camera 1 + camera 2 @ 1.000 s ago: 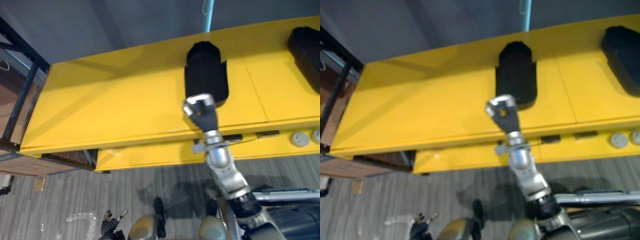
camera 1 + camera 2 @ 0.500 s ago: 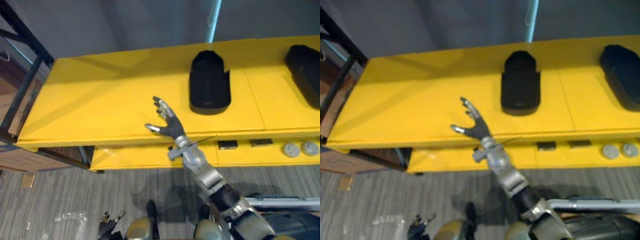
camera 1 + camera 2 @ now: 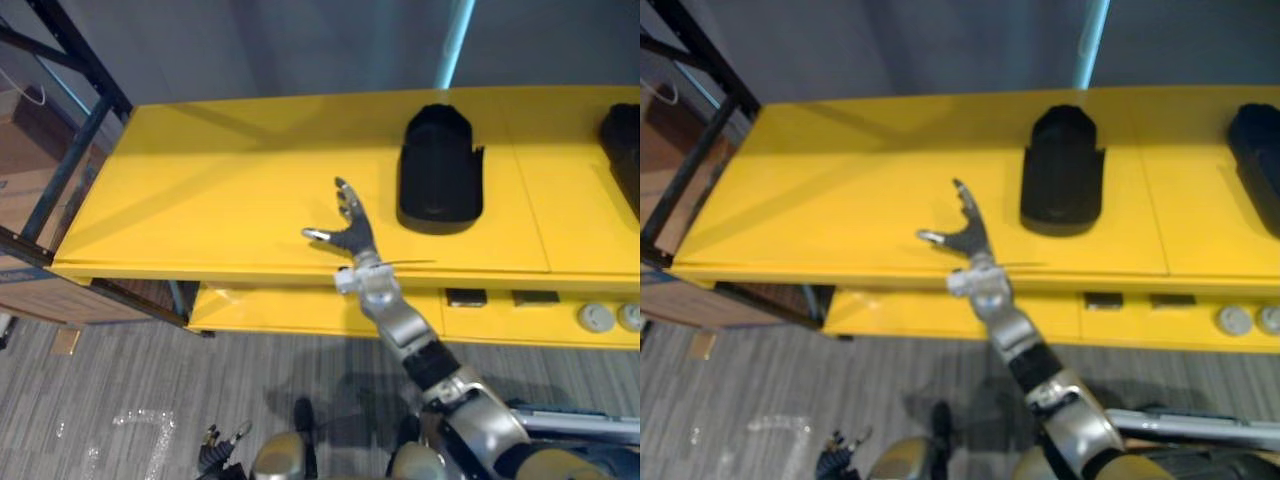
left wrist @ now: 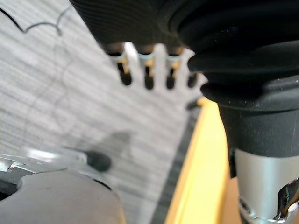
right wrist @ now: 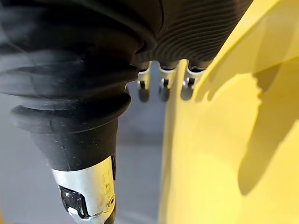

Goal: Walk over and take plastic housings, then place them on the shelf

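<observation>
The right hand hovered over the front part of the yellow worktop, its fingers straight and spread with the thumb held out to the side, grasping nothing. The nearest plastic housing lay flat on the worktop to the robot's right of that hand and a little farther back, clear of the fingers and not touching them. Its long axis ran front to back, rounded end toward the wall and squarer end toward the robot (so a reach from the near edge would meet the short end first). A second housing sat well apart at the right edge of the head views. The left hand hung low over the floor with relaxed fingers and nothing in it. By my judgement the right hand was much the nearer, and would have to shift rightward and forward to close on the housing.
</observation>
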Available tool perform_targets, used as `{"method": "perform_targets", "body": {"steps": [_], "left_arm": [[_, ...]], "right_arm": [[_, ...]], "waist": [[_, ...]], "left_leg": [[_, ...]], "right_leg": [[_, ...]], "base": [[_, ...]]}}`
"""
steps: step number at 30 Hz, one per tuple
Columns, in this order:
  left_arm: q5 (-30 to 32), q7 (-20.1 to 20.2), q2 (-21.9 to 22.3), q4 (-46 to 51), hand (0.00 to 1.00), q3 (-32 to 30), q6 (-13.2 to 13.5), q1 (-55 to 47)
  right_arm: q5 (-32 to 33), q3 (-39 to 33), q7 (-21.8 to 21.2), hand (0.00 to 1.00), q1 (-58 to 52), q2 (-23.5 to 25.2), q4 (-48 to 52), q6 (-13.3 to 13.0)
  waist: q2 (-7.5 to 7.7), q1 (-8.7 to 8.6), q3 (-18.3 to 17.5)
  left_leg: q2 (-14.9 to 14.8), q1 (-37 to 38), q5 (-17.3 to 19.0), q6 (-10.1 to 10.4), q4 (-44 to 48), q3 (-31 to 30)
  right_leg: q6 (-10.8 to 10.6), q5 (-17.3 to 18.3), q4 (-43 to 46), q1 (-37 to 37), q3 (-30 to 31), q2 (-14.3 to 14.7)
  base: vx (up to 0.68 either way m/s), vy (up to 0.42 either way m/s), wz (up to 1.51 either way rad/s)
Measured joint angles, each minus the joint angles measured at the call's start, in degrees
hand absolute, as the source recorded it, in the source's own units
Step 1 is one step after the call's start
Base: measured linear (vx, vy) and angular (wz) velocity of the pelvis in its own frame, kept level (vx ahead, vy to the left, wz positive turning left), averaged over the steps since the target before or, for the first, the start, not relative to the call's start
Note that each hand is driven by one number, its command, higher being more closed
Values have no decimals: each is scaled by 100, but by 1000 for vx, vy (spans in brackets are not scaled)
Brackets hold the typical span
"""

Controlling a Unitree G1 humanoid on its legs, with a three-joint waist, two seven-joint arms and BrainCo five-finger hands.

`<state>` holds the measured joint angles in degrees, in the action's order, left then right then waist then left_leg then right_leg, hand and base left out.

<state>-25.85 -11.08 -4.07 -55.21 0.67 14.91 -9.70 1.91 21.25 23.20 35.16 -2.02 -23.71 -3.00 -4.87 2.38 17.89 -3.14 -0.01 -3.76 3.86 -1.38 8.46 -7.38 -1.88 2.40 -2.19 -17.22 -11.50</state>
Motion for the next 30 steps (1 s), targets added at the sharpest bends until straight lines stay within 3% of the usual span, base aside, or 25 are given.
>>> {"method": "perform_targets", "body": {"steps": [7,30], "left_arm": [[1,11,122,13,0,7,-9,-22],[-10,77,213,30,0,8,-7,-57]], "right_arm": [[-68,-328,500,0,-5,4,-226,176],[-95,-1006,933,0,-9,-97,-225,-43]], "waist": [[-205,-2,1],[-359,-4,29]], "left_leg": [[71,5,-9,-10,-7,-8],[99,11,-9,-10,-8,-3]], "right_leg": [[-47,1,10,-6,-13,-74],[-83,45,64,7,-15,-149]], "base": [[0,0,0],[0,0,0]]}}
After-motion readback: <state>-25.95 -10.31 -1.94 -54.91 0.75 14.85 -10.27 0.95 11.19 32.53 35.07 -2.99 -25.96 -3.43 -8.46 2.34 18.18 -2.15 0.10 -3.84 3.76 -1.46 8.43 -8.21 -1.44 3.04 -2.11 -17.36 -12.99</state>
